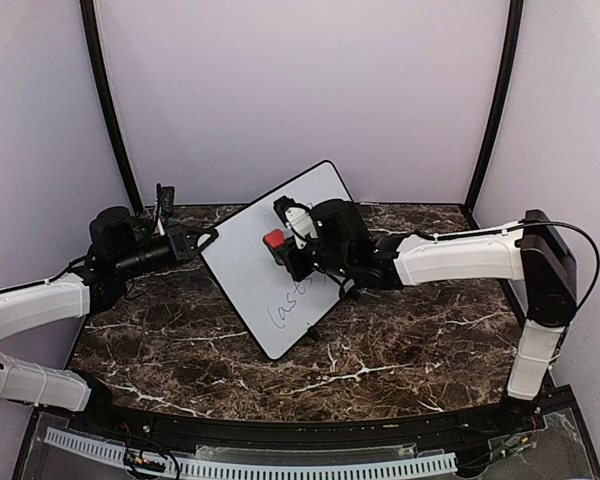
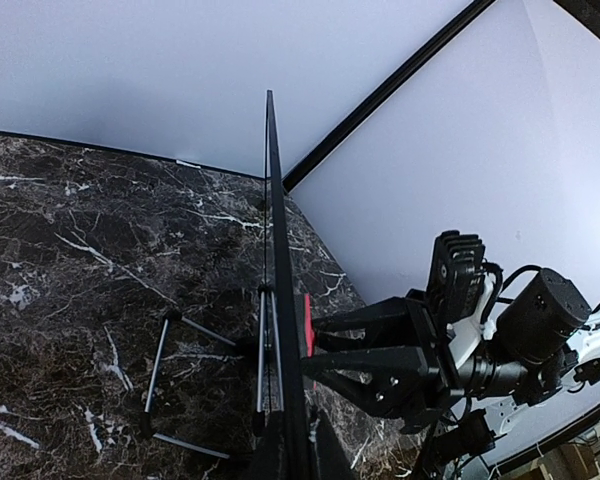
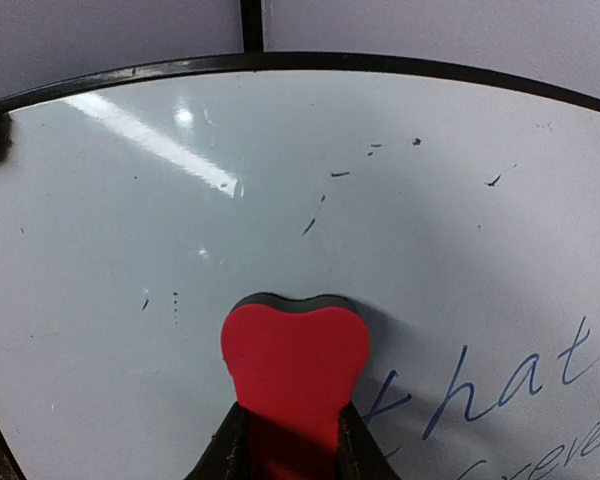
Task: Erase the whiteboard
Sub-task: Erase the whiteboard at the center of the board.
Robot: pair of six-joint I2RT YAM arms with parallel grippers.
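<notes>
Spanning everything under the whiteboard [image 1: 248, 268]: dark marble tabletop [image 1: 400, 340]. The whiteboard stands on the tabletop near the back wall, leaning back, with its face turned toward my right arm [image 1: 460, 258], black frame all round. In the left wrist view it shows edge-on.

My right arm reaches in across the whiteboard's front. My left arm [image 1: 40, 305] comes to the whiteboard's left edge. My left gripper [image 1: 204, 240] is closed narrow on that edge, with the frame running out from between the fingers. My right gripper [image 1: 285, 248] is clamped on a red heart-shaped eraser [image 3: 296, 355], one finger each side of it, and the eraser's dark pad lies flat against the whiteboard's face at about its middle.

Thin metal stand legs [image 2: 160, 375] sit behind the whiteboard on the tabletop.

Blue handwriting [image 3: 500, 378] is on the whiteboard's lower part, just beside and below the eraser; I can read "that". The whiteboard above the eraser is mostly white, with small marker specks [image 3: 325, 200] scattered over it.
</notes>
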